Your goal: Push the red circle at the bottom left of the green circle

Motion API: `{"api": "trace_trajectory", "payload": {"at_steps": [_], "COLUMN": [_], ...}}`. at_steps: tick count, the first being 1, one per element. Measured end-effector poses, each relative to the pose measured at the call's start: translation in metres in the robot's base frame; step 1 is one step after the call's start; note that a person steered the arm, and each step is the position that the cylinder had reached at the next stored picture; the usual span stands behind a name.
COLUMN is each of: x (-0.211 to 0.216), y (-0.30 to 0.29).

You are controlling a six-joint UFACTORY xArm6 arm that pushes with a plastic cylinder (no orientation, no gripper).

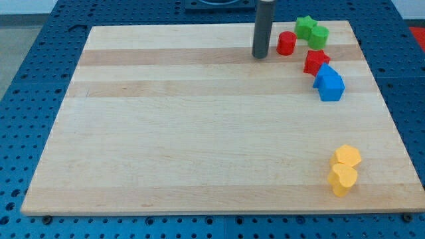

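The red circle [286,43] stands near the view's top right of the wooden board [199,133]. The green circle [318,36] is just to its right and slightly higher, with a small gap between them. A green star-shaped block [305,26] touches the green circle at its upper left. My tip [259,56] is just left of the red circle, a small gap apart, slightly lower in the view.
A red star-shaped block [315,62] sits below the green circle, with two blue blocks [329,83] touching it at its lower right. Two yellow blocks [345,170] lie near the view's bottom right. The board's top edge is close behind the red circle.
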State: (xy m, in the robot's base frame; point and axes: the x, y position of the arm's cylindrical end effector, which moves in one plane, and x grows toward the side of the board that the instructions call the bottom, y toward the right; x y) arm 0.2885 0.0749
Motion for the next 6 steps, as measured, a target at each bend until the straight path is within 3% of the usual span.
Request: {"api": "trace_trajectory", "payload": {"at_steps": [2, 4, 6], "x": [-0.031, -0.035, -0.036], "y": [0.004, 0.072, 0.082]}}
